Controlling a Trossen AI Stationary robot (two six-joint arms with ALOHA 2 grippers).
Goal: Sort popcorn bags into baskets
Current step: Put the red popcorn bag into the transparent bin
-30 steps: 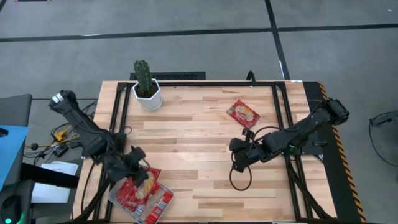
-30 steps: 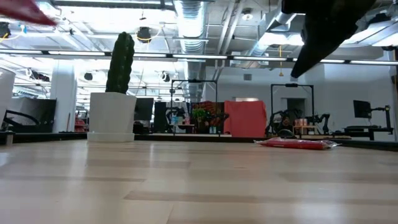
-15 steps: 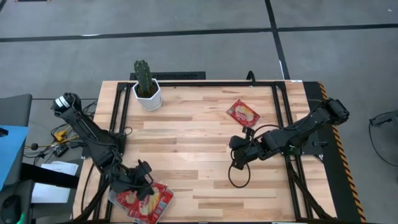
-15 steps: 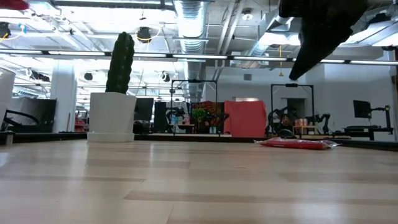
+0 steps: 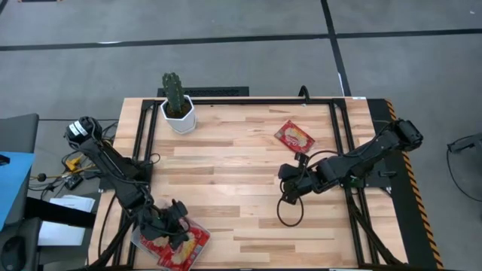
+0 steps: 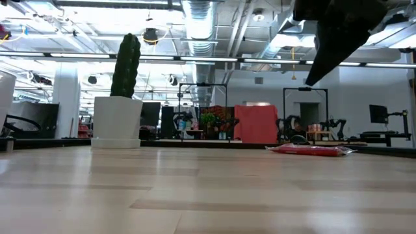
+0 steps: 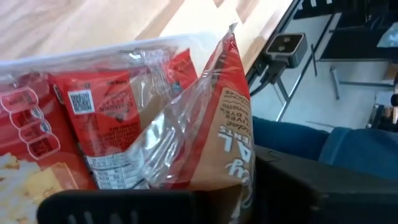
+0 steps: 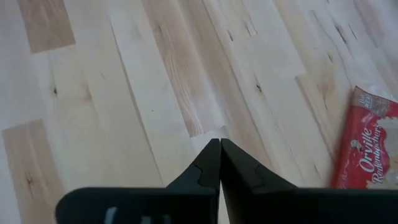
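Popcorn bags (image 5: 177, 245) fill a clear plastic tray (image 5: 197, 248) at the near left corner of the wooden table (image 5: 226, 173), seen from above. The left hand (image 5: 167, 223) is down over the tray, partly covering the red packets. One more popcorn bag (image 5: 294, 137) lies alone toward the far right of the table, well apart from the tray. The right hand (image 5: 287, 188) hangs over bare wood right of centre, near that lone bag but not touching it, with a loop of black cable beneath it. A cactus in a white pot (image 5: 178, 113) stands at the far left edge. Black rails frame the table, and grey floor surrounds it.

From table height, the cactus pot (image 6: 117, 121) stands at left and the lone red bag (image 6: 311, 150) lies flat at right. A dark arm fills the upper right corner. Behind is an open room with ceiling ducts, lights, a red panel and equipment.

The left wrist camera looks into the tray (image 7: 93, 53). A red and clear popcorn bag (image 7: 211, 130) stands tilted between this hand's dark fingers (image 7: 298, 186), which hold it. Other red packets (image 7: 93, 106) lie flat in the tray beside it. Beyond the table edge are a small black camera and blue fabric.

The right wrist camera shows this hand's fingertips (image 8: 211, 165) pressed together, holding nothing, over pale wood planks. The lone bag (image 8: 367, 146) lies off to one side.
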